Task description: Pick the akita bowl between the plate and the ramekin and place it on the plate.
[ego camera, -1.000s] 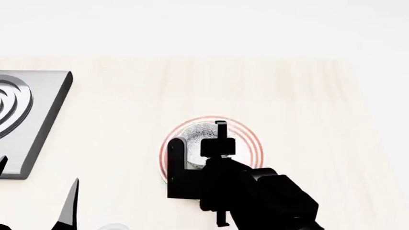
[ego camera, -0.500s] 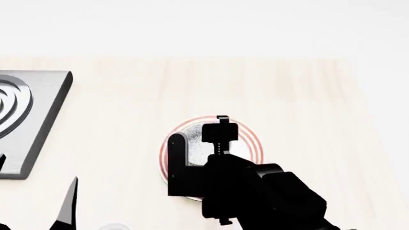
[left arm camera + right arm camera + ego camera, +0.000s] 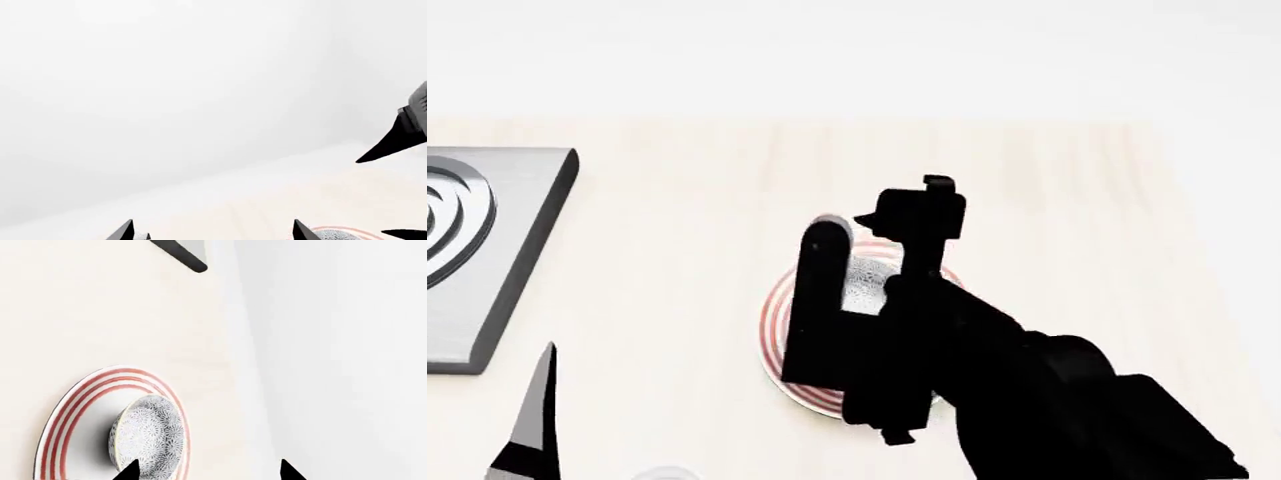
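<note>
The akita bowl [image 3: 148, 435] is seen resting on the plate [image 3: 67, 410], mid-table; the right gripper [image 3: 207, 471] jaws are spread empty. A straight upward retreat is advised, rim untouched

**A bare simulated kitchen corner**

I am looking at a kitchen-like setup, rendered rather than real. The pale wood-grain desk [image 3: 1054, 220] carries tableware: a red-ringed plate [image 3: 73, 405] with a speckled akita bowl [image 3: 150, 432] sitting on it. At the desk's left edge lies a grey metal slab with concentric rings [image 3: 481, 240], like a stove burner. Behind everything is featureless white.
</note>
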Robot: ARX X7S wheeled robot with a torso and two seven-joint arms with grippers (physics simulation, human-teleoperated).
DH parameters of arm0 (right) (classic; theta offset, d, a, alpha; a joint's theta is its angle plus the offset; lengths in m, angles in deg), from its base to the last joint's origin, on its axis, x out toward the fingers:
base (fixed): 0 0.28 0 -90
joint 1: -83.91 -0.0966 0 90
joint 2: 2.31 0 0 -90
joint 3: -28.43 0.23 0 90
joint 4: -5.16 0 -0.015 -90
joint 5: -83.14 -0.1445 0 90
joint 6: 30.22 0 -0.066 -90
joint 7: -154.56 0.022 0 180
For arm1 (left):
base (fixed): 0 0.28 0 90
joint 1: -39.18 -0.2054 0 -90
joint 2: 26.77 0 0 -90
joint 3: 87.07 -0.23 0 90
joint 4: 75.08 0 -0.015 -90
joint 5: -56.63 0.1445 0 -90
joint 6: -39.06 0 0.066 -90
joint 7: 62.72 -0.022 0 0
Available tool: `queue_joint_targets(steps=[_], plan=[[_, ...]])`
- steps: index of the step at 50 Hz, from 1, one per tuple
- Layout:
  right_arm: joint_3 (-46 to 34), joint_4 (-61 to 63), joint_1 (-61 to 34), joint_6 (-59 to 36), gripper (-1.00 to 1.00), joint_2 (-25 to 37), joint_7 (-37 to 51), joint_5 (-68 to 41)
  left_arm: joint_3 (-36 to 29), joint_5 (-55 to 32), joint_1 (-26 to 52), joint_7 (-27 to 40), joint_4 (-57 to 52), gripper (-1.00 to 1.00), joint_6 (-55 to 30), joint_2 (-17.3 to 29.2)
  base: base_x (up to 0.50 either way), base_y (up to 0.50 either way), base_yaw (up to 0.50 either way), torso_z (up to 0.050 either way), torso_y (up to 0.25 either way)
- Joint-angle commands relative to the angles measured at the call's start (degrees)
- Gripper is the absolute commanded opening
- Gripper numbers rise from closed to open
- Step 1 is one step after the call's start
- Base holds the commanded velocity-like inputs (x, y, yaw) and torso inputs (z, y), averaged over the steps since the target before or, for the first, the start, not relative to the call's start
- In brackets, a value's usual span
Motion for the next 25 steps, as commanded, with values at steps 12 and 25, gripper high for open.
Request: queue_joint_targets(steps=[12, 25], plan=[[36.22, 45.85, 31.21, 10.82, 1.0, 32.26, 44.44, -21.91, 14.14, -3.92, -1.28, 4.04, -2.77, 1.0, 6.04, -2.61, 0.0, 0.0, 0.0, 0.0, 0.0], [33.96, 50.34, 55.54, 44.67, 1.0, 54.05, 86.72, -9.6, 21.24, -6.65, -3.55, 6.98, -4.06, 1.0, 14.82, -7.01, 0.0, 0.0, 0.0, 0.0, 0.0]])
